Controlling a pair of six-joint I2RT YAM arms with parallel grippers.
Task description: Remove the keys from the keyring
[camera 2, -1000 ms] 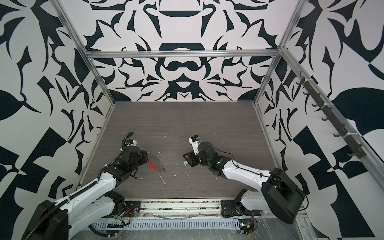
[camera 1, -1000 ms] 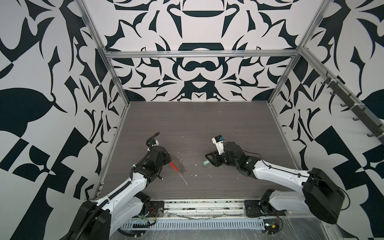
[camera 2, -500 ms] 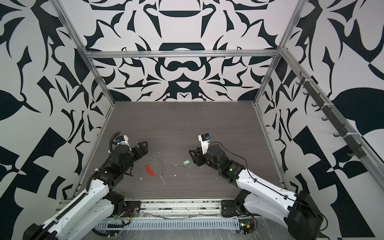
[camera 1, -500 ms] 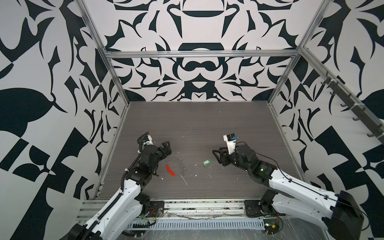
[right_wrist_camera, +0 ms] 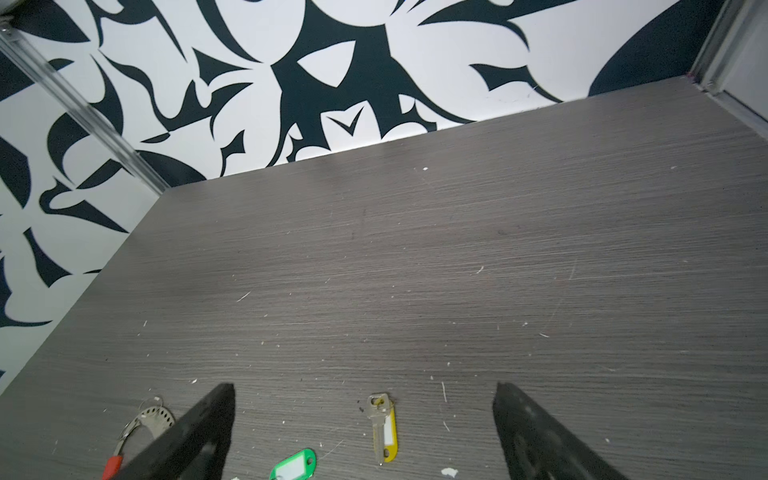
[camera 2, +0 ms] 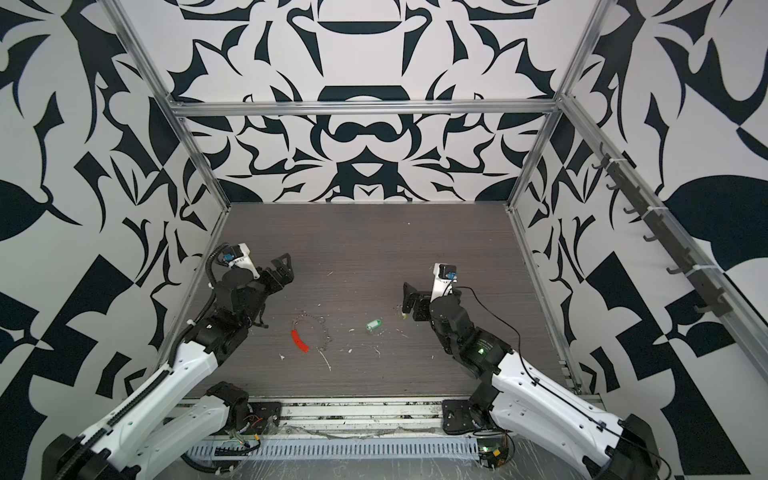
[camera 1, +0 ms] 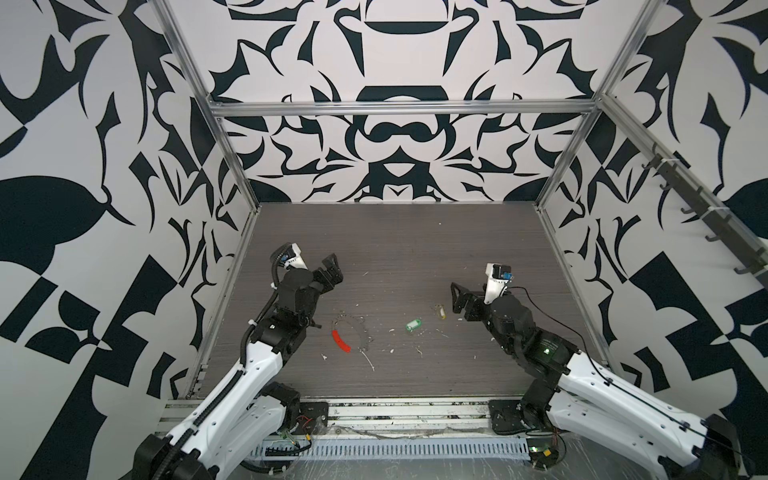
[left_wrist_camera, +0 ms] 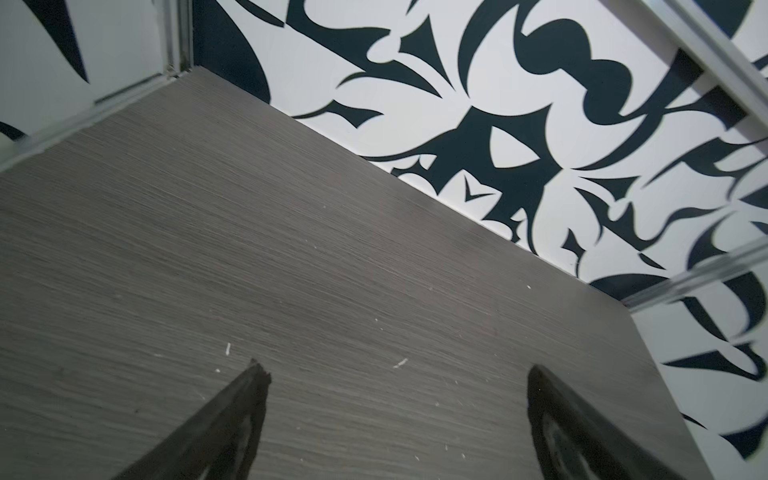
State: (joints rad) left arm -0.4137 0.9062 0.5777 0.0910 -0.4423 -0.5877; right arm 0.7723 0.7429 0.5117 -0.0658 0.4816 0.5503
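Grey woodgrain tabletop (camera 1: 395,241), white scraps (camera 1: 370,360) scattered; black-white patterned walls (camera 1: 395,158); left fingers (left_wrist_camera: 232,415), right fingers (right_wrist_camera: 208,424) spread, empty.

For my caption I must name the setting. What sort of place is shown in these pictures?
Most likely a robot test cell in a laboratory: patterned walls on an aluminium frame enclose a grey table, and a left arm and right arm stand mounted at its front edge.
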